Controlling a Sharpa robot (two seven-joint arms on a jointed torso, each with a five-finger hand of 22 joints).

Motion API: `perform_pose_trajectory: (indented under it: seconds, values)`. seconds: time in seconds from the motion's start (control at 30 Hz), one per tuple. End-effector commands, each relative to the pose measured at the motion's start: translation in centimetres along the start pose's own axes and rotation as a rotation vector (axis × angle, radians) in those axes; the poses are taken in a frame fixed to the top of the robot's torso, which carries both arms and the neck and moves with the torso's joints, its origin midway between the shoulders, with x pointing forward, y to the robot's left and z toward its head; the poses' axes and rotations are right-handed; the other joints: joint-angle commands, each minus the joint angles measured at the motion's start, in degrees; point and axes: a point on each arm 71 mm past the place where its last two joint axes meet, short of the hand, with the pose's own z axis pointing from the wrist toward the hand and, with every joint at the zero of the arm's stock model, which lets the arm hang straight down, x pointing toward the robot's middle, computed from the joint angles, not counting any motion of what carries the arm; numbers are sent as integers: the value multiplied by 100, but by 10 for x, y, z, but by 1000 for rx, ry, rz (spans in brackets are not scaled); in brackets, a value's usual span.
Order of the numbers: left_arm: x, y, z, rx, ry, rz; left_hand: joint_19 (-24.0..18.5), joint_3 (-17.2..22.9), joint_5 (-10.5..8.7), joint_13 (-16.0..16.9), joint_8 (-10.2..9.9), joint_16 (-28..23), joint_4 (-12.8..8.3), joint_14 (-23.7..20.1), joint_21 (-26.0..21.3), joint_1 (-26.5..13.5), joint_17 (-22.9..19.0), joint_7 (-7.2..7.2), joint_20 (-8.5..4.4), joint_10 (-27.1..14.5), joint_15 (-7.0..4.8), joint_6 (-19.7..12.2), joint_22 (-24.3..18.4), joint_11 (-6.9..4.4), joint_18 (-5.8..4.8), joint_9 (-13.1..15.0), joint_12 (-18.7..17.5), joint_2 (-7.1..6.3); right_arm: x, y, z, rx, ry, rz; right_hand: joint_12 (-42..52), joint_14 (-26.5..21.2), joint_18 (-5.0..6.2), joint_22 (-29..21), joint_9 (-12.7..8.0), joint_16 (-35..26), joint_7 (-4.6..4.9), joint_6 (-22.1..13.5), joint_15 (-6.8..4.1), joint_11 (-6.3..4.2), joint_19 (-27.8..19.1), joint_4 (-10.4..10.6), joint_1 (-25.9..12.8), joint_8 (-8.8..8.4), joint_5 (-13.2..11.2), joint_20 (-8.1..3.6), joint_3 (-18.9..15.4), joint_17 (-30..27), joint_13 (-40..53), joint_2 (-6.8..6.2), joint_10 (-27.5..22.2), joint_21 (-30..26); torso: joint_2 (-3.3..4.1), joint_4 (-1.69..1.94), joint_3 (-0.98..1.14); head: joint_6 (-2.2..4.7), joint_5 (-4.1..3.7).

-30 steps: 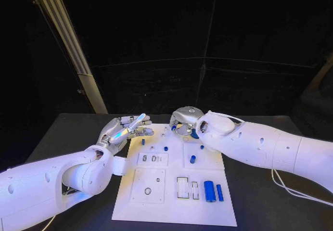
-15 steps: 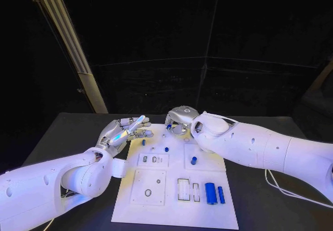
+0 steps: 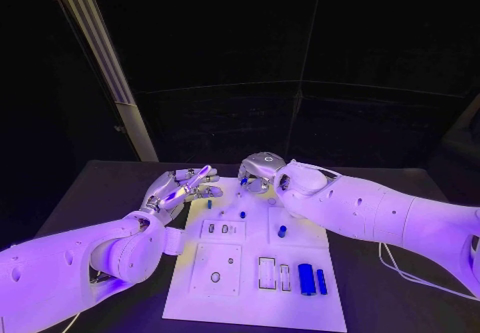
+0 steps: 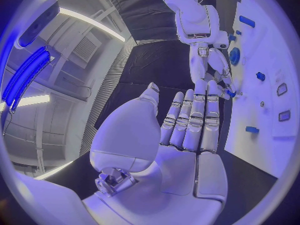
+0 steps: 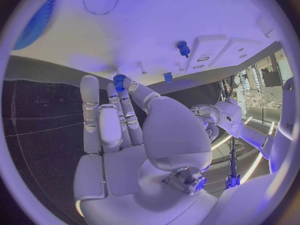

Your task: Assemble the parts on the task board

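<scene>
Pinching a small blue gear-topped part (image 5: 119, 80) in its fingers, the right hand (image 3: 259, 173) hovers over the white task board (image 3: 240, 277), centre frame on the black counter (image 3: 100, 187). The left hand (image 3: 180, 189) beside it has its fingers spread, holding nothing.

The right hand (image 3: 262, 173) covered the far edge of the task board (image 3: 240, 277) in the head view, so what lay beneath it there could not be seen. In the right wrist view a small blue part (image 5: 119, 81) sat at the fingertips (image 5: 118, 87), its lower end hidden behind them, and its toothed gear top was plain to see. The large blue disc (image 5: 36, 21) was cut off at that circle's rim. In the left wrist view the board ran out of the circle, and the blue pieces (image 4: 246, 21) on it were too small to tell apart.
</scene>
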Motion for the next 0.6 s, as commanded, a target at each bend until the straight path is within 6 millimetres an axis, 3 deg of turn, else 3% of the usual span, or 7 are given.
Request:
perform_pose_trajectory:
  seconds: [0.03,0.47,0.6]
  values:
    - [2,-1,1,4,16,-5,52,-13,9,-6,-23,-33,-14,15,-18,45,6,10,1,-7,14,33,-5,6,73,-9,-17,33,0,1,1,-9,13,-13,32,112,-44,1,-2,30,2,25,-32,8,-16,12,6,-28,12,-12,38,-7,2,-68,27,25,5,13,2,-13,-3]
    - [1,-2,1,3,18,-6,52,-13,9,-6,-23,-33,-14,15,-18,45,6,10,1,-7,14,33,-5,6,73,-9,-17,33,2,0,4,-3,32,-19,15,83,-27,-85,-22,2,47,-90,15,57,-130,86,-69,-62,-80,21,98,-80,-21,-181,-172,2,9,11,-3,-31,-1]
    - [1,-2,1,2,18,-6,52,-13,9,-6,-23,-33,-14,15,-18,45,6,10,1,-7,14,33,-5,6,73,-9,-17,33,2,-1,5,5,39,-21,13,16,4,-319,-42,-126,161,-491,163,211,-323,175,-200,-73,-252,97,-16,-337,-32,-431,-854,-142,12,8,-3,-28,12]
